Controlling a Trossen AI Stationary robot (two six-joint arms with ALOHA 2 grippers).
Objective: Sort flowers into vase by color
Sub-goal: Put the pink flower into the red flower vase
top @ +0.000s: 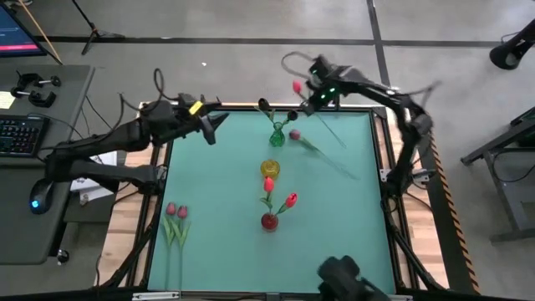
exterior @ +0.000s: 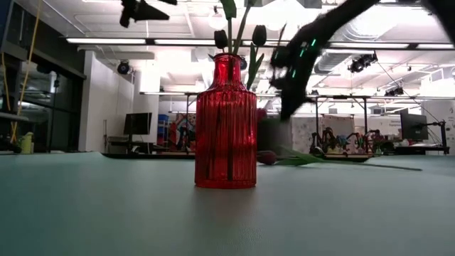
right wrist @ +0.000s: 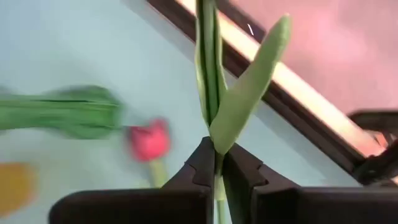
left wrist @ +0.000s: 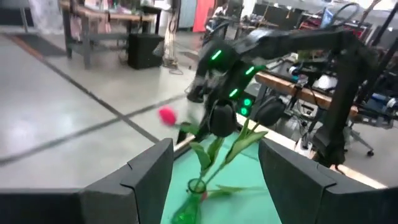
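From above, the right hand (top: 305,99) sits at the upper centre of the frame, closed on the thin green stem of a pink tulip (top: 296,86) whose bud pokes past the far edge of the green worktop (top: 351,226). Just below it stands a green vase (top: 277,135) holding dark maroon tulips (top: 264,105); a loose pink-headed flower (top: 294,135) lies beside it. Down the middle come a yellow vase (top: 270,168) and a red vase (top: 269,221) with two red tulips (top: 290,200). Two more pink tulips (top: 175,211) lie at lower left. The left hand (top: 209,125) hovers at upper left, open and empty.

The low view fills its centre with the ribbed red vase, dark buds (exterior: 259,35) behind it — something the overhead cannot show.

The left wrist view shows the held pink bud (left wrist: 166,115) just above its own left fingertip.

The right wrist view alone shows the grip — fingers (right wrist: 205,165) pinched on stem and leaf (right wrist: 249,87).
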